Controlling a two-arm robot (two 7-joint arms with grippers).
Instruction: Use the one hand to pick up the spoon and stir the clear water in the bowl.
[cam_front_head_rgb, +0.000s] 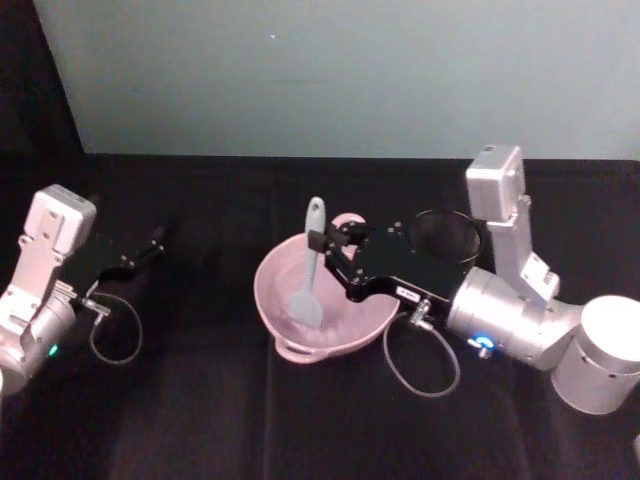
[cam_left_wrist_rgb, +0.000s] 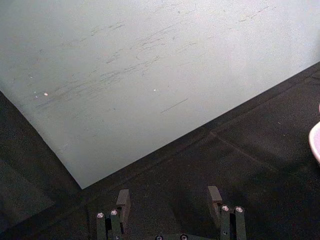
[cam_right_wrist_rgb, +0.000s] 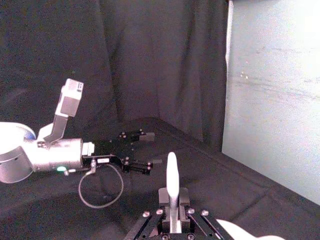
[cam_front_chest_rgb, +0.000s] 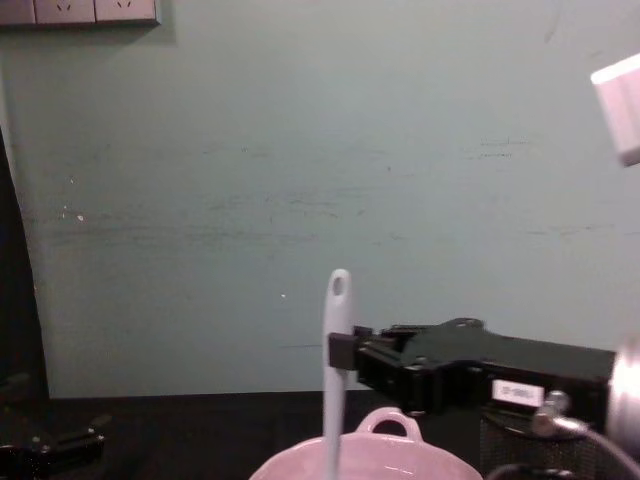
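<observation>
Slim white plastic spoon (cam_front_head_rgb: 309, 275) stands near-upright in wide pale pink ceramic bowl (cam_front_head_rgb: 268, 295), handle clamped by black right gripper (cam_front_head_rgb: 322, 248) (left gripper (cam_front_head_rgb: 145, 250) parked aside, jaws apart).

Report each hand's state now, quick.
Left hand: open, holding nothing.
Right hand: closed on the slim white plastic spoon, which stands in the wide pale pink ceramic bowl.

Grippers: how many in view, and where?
2. The right gripper is over the bowl, shut on the upright spoon; the left gripper rests open at the left of the table.
</observation>
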